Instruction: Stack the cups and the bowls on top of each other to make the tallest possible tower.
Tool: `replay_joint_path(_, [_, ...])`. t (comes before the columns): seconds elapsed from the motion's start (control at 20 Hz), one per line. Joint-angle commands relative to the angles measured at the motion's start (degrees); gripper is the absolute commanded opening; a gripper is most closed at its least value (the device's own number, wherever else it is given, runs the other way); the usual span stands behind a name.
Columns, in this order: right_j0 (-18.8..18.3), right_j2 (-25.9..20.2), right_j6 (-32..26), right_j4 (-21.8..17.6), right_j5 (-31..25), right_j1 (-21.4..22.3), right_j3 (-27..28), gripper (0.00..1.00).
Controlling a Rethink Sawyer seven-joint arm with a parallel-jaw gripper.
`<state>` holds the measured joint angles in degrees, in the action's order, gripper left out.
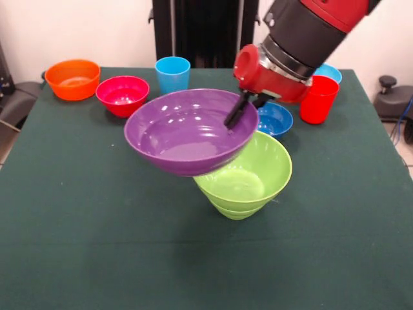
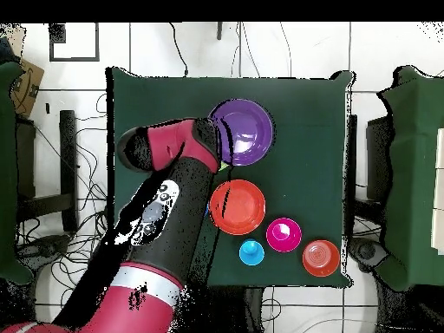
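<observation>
My gripper (image 1: 232, 119) is shut on the right rim of the large purple bowl (image 1: 187, 132) and holds it tilted in the air. The bowl hangs over the left edge of a lime green bowl (image 1: 251, 171), which rests on a second lime green bowl (image 1: 235, 210) at mid-table. In the overhead view the purple bowl (image 2: 244, 132) sits at the arm's tip. Along the far side stand an orange bowl (image 1: 72, 79), a magenta-red bowl (image 1: 122, 95), a light blue cup (image 1: 173, 73), a dark blue bowl (image 1: 276, 120), a red cup (image 1: 319, 99) and a light blue bowl (image 1: 330, 70).
The overhead view shows a large orange-red bowl (image 2: 237, 206) beside the arm (image 2: 165, 217); it does not show in the front view. The green table (image 1: 77, 213) runs on past the front view's bottom edge. The black pedestal (image 1: 206, 32) stands behind the cup.
</observation>
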<state>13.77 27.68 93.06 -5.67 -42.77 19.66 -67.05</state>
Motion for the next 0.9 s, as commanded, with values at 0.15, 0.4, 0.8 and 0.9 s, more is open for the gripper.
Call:
replay_joint_path(0.15, [2.7, -3.0, 11.0, 0.8, -8.3, -3.5, 4.9, 0.00])
replay_joint_path(0.4, [3.5, -2.7, 11.7, 0.6, -9.8, -4.2, 6.3, 0.00])
replay_joint_path(0.8, [4.1, -3.4, 12.3, 0.9, -10.4, -4.7, 6.7, 0.00])
replay_joint_path(0.9, [4.3, -3.3, 12.7, 1.0, -10.5, -5.0, 6.9, 0.00])
